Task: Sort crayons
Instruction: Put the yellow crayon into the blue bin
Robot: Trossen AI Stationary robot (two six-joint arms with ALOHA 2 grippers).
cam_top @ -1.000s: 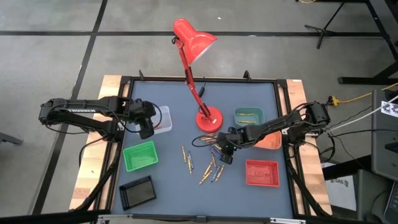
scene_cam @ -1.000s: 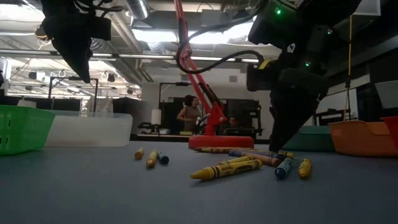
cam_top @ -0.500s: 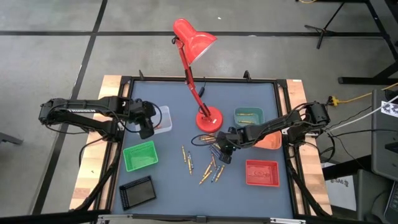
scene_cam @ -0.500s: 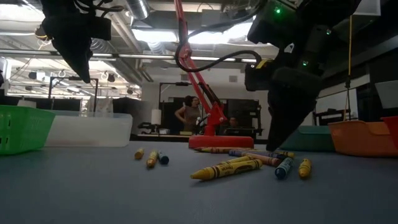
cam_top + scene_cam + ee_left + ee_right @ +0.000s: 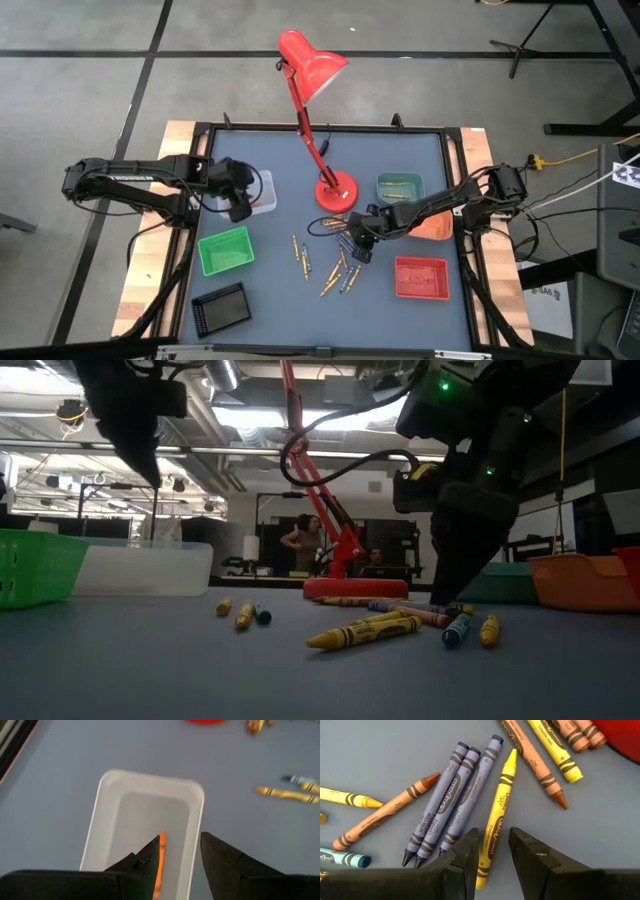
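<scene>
Seen from above, a dark blue-grey surface (image 5: pixel 400 310) carries a red desk lamp (image 5: pixel 312 75) at the far middle, with small trays around it. The left gripper (image 5: pixel 238 203) hangs over a clear tray (image 5: pixel 264 192) at the far left. Its wrist view shows what the high view cannot: its fingers are a narrow gap apart and empty, and an orange crayon (image 5: pixel 159 865) lies inside that tray. The right gripper (image 5: pixel 492 851) is low over loose crayons (image 5: pixel 335 262) scattered in the middle of the surface, near the lamp's base. Its wrist view shows the fingers slightly apart on either side of a yellow crayon (image 5: pixel 496 827), not closed on it, with three blue-purple crayons (image 5: pixel 442 812) lying side by side just beside it. The low view shows the crayons lying flat on the surface and a person (image 5: pixel 302 545) standing far back in the room. A green tray (image 5: pixel 225 250) sits near left, a red tray (image 5: pixel 421 277) near right.
</scene>
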